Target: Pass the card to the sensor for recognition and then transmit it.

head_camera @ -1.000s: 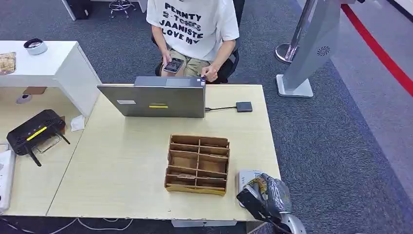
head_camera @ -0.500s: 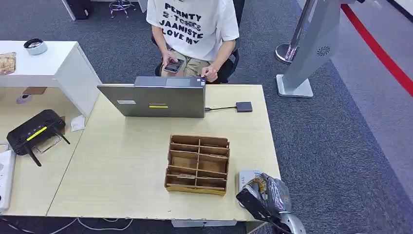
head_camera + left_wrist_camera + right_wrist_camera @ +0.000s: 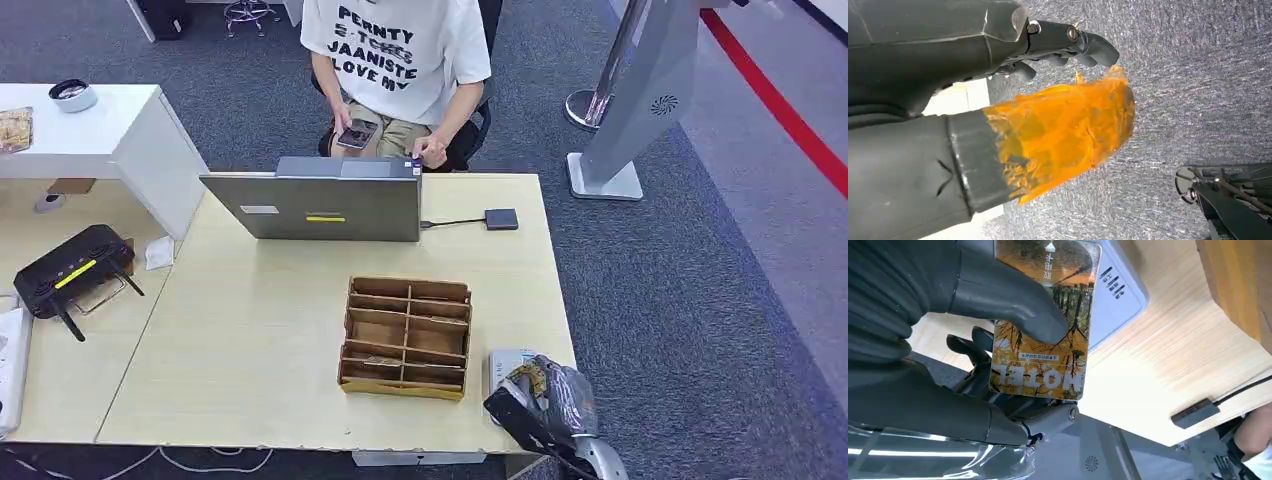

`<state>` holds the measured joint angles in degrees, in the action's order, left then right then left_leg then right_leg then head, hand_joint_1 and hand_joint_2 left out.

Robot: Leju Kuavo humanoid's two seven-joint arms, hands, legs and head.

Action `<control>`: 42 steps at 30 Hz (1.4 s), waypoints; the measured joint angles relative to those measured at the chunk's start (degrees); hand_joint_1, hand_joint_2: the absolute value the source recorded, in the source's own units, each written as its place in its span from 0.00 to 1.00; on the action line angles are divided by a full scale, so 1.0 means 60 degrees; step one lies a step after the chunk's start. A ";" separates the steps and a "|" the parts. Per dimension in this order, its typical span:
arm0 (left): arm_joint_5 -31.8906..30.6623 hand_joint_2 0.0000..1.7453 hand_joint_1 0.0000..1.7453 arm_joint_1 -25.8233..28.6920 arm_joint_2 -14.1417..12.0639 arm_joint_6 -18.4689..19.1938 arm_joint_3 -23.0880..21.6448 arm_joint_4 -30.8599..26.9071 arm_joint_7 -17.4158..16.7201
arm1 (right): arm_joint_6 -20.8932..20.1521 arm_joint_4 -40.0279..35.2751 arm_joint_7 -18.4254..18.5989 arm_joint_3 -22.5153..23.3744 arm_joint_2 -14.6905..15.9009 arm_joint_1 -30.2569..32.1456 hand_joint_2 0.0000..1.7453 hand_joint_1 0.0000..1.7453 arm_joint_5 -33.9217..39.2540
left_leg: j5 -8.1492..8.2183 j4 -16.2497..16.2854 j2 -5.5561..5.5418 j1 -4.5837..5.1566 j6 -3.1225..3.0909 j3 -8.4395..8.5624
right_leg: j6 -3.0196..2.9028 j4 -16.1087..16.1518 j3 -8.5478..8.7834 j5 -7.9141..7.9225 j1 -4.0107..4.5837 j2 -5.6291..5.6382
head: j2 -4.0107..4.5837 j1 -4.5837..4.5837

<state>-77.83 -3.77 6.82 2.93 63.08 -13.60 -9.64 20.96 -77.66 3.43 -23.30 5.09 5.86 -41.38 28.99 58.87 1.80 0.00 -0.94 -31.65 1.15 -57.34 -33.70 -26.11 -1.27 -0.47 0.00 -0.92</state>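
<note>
The card [image 3: 1040,320], printed with an autumn tree picture, is pinched in the right hand [image 3: 948,335]: the thumb presses on its face and the dark fingers [image 3: 973,352] are behind it. It hangs just above the white sensor [image 3: 1115,295], which lies on the desk [image 3: 1168,365] at the near right corner, beside the brown divider box [image 3: 406,337]. Whether the card touches the sensor I cannot tell.

I judge that the reading step is in progress; passing the card on is not yet done. A person [image 3: 398,60] sits behind the laptop [image 3: 318,204], maybe the receiver.

The left hand [image 3: 998,85] hangs over the carpet, holding nothing; its thumb carries orange tape and its fingers are loosely curved.
</note>
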 joint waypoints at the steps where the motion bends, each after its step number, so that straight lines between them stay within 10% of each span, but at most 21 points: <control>1: 0.0000 0.00 0.00 0.0000 0.0000 0.0000 0.0000 0.0000 0.0000 | 0.0000 0.0000 0.0000 -0.0011 0.0000 -0.0006 1.00 1.00 0.0000 | 0.0000 0.0000 0.0000 0.0000 0.0000 0.0000 | 0.0000 0.0000 0.0000 0.0000 0.0000 0.0000 | 0.0000 0.0000; 42: -0.0047 0.00 0.00 0.0000 0.0000 -0.0033 0.0069 0.0000 -0.0004 | 0.0131 0.0088 0.0018 -0.0088 -0.0004 -0.0036 1.00 1.00 0.0000 | 0.0000 0.0000 0.0000 0.0001 0.0000 0.0003 | 0.0000 0.0001 0.0002 0.0000 0.0000 0.0000 | 0.0000 0.0000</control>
<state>-78.12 -3.77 6.82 2.73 63.49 -13.60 -9.66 21.75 -77.13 3.54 -23.82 5.07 5.64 -41.38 28.99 58.87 1.80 0.00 -0.94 -31.64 1.15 -57.34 -33.69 -26.11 -1.27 -0.47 0.00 -0.92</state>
